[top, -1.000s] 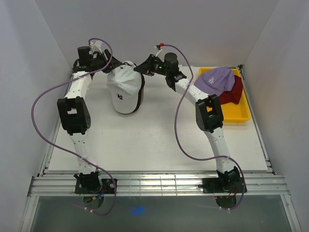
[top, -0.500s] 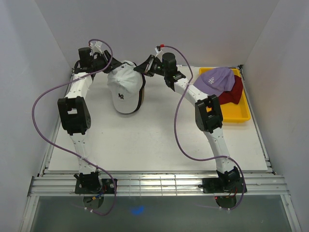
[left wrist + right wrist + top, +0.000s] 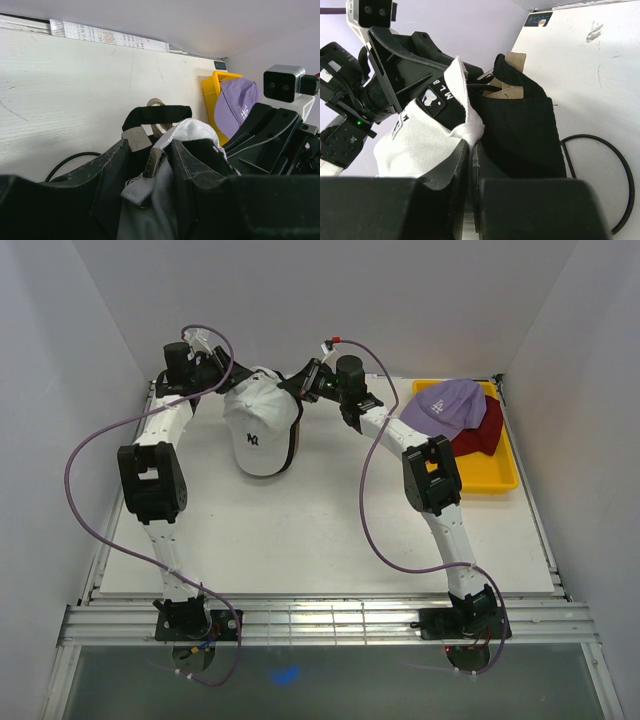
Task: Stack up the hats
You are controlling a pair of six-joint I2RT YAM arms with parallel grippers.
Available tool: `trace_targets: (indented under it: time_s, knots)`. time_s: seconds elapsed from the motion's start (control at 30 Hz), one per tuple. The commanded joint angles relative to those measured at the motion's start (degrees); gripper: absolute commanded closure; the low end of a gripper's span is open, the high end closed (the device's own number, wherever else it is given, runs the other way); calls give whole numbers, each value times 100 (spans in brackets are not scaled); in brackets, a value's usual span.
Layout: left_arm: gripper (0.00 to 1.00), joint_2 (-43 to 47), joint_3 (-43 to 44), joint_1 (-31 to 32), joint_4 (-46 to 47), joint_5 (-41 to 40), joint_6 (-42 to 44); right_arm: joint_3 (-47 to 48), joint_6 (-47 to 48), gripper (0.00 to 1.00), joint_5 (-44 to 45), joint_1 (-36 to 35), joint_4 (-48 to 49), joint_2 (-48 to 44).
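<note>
worktop [image 3: 300, 530] white, walls [image 3: 330, 300] white; white cap [image 3: 258, 420] near far edge; right pincer [image 3: 470, 148] pinching it; left pincer [image 3: 150, 148] straddling it, grip unclear.

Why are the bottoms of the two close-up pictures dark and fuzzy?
Left wrist view: the left tool is too close, so it blurs, while the purple hat looks sharp. Right wrist view: the right tool blurs too, yet the MLB tag on the white hat is crisp. Top view: even light, soft shadows.

A black tag [image 3: 432, 96] on the white cap [image 3: 420, 145] reads "MLB".
</note>
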State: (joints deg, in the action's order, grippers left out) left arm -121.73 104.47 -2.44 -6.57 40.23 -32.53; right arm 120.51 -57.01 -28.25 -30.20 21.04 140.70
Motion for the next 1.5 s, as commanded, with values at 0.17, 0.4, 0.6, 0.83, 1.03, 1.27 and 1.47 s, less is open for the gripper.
trace_targets:
  time_s: [0.17,0.4,0.6,0.83,1.03,1.27,1.47]
  knots:
    - [49,150,-567,147,-635,-366,256,-546,419,92,417,137,-1207,309]
    - [46,308,-857,147,-477,-533,212,-528,498,92,443,146,-1462,388]
    - [42,404,-1130,147,-354,-665,160,-387,639,92,566,163,-1892,467]
    - [44,484,-1411,147,-196,-946,116,-414,648,92,540,163,-1919,519]
    - [68,484,-1631,147,-73,-1105,89,-432,683,92,513,154,-1910,537]
    - [100,413,-1640,147,-117,-1342,133,-273,753,92,549,163,-2095,642]
    - [100,396,-1649,147,-319,-1720,142,-282,832,92,619,154,-2376,678]
